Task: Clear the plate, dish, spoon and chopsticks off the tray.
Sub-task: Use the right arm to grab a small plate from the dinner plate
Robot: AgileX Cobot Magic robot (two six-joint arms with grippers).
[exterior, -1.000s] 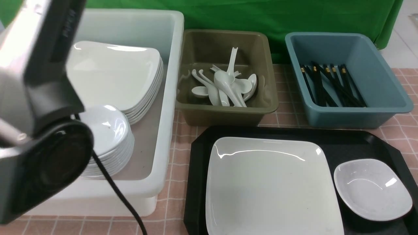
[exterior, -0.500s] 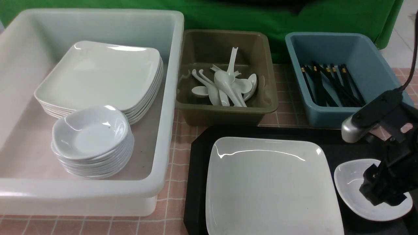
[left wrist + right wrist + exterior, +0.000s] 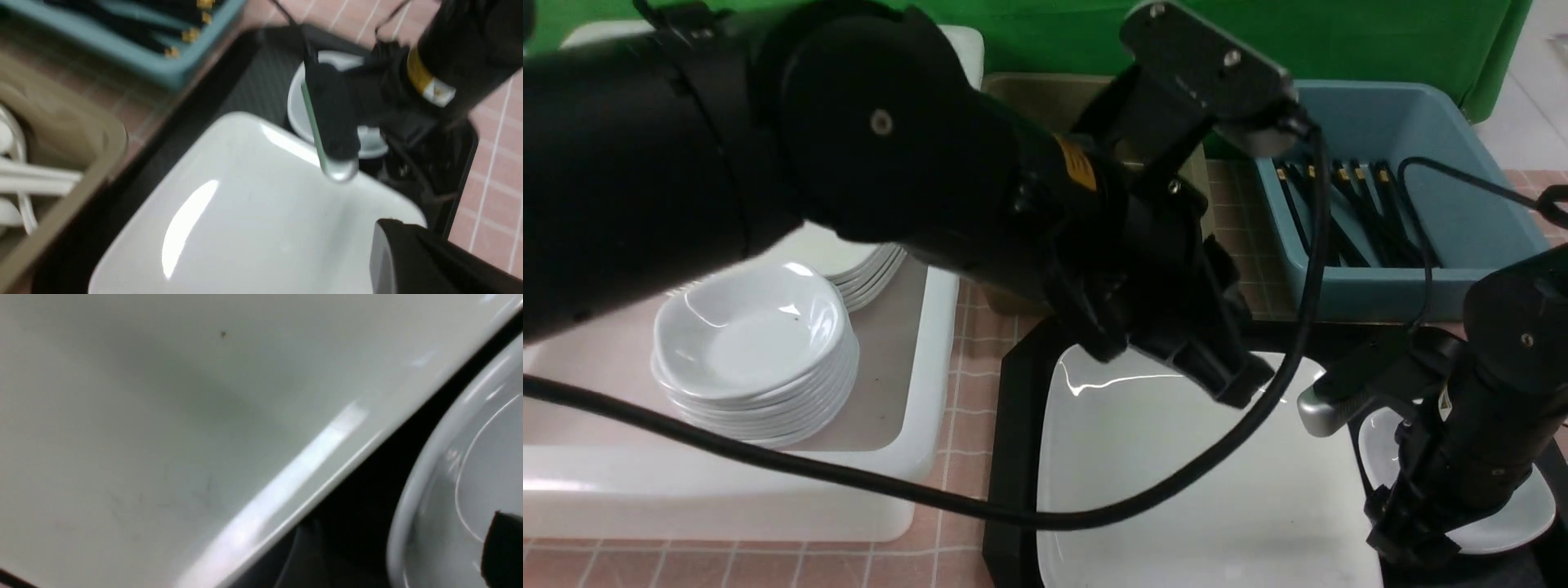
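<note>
The large white plate (image 3: 1176, 490) and the small white dish (image 3: 1519, 513) lie side by side on the black tray (image 3: 1013, 425). My left gripper (image 3: 1233, 384) hangs shut and empty well above the plate's (image 3: 245, 228) far edge. My right gripper (image 3: 1413, 551) is down at the dish's (image 3: 449, 498) rim on the plate side. One of its fingers (image 3: 504, 547) sits inside the dish, far out at the picture's edge, gripping nothing. No spoon or chopsticks show on the tray. Black chopsticks (image 3: 1347, 212) lie in the blue bin and white spoons (image 3: 24, 179) in the olive bin.
A white tub (image 3: 915, 457) on the left holds a stack of small dishes (image 3: 756, 343) and a stack of plates (image 3: 866, 265). The olive bin (image 3: 1045, 82) and the blue bin (image 3: 1462, 131) stand behind the tray. The left arm's cable (image 3: 849, 482) droops across the tub's front.
My left arm has swung in from the left and now reaches across to the plate's far edge. My right arm has come in and sunk lower onto the dish's rim.
</note>
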